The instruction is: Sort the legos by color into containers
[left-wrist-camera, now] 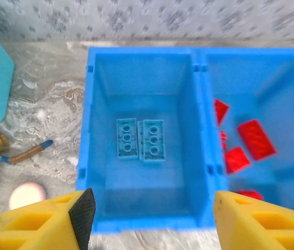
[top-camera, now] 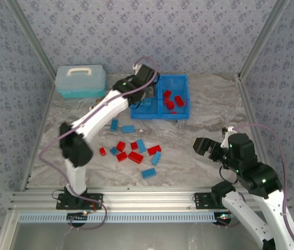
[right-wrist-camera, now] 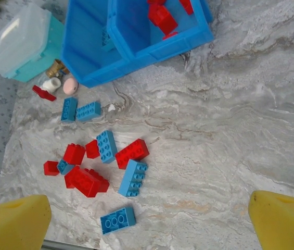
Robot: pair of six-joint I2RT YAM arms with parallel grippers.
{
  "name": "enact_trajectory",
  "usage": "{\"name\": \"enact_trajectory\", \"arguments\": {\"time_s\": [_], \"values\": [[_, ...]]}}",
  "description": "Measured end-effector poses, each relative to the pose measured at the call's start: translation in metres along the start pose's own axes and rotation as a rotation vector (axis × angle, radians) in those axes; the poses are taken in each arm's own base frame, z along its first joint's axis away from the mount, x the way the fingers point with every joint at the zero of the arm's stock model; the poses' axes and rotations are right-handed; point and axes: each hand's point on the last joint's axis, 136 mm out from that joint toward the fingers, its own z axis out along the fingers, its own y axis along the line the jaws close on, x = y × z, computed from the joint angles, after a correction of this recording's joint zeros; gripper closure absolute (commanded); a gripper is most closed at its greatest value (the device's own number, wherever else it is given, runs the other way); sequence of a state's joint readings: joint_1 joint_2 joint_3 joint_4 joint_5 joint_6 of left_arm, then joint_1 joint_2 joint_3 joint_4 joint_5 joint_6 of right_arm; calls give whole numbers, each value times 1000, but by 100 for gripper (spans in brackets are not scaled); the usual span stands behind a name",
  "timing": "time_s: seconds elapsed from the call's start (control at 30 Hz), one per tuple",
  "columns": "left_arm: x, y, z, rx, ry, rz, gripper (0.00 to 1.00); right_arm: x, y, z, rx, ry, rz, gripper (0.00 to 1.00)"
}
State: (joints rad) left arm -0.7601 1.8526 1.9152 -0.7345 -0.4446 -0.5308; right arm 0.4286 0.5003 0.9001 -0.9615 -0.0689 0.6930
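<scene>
The right tool is held spread and empty over the near counter, with loose red and blue studded plastic bricks to its left. Farther off, the left tool is poised, released and empty, above the left compartment of the bright blue plastic bin — two blue bricks lie below it. The red bricks in the right compartment are blurred — one is partly hidden by a finger.

Bright, diffuse light; faint soft shadows under the left arm on the table. Left wrist view smeared: bin rims fuzzy, red legos blurred. Right wrist view crisp mid-table, with yellow fingers soft at the bottom corners.
</scene>
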Motion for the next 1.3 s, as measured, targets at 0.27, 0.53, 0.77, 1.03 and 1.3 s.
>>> {"name": "enact_trajectory", "arguments": {"time_s": [0.27,0.53,0.77,1.03,1.3], "values": [[59,34,-74,134,-9,58,31,29,8,51,0,141,-34,0],[201,83,-56,143,258,111,20,93,32,124,84,319,-122,0],[200,86,-76,225,200,63,5,140,33,174,231,417,-201,0],[198,85,-79,245,180,55,3,159,49,215,264,426,-186,26],[202,91,-81,237,172,54,2,165,40,222,325,398,-153,66]]}}
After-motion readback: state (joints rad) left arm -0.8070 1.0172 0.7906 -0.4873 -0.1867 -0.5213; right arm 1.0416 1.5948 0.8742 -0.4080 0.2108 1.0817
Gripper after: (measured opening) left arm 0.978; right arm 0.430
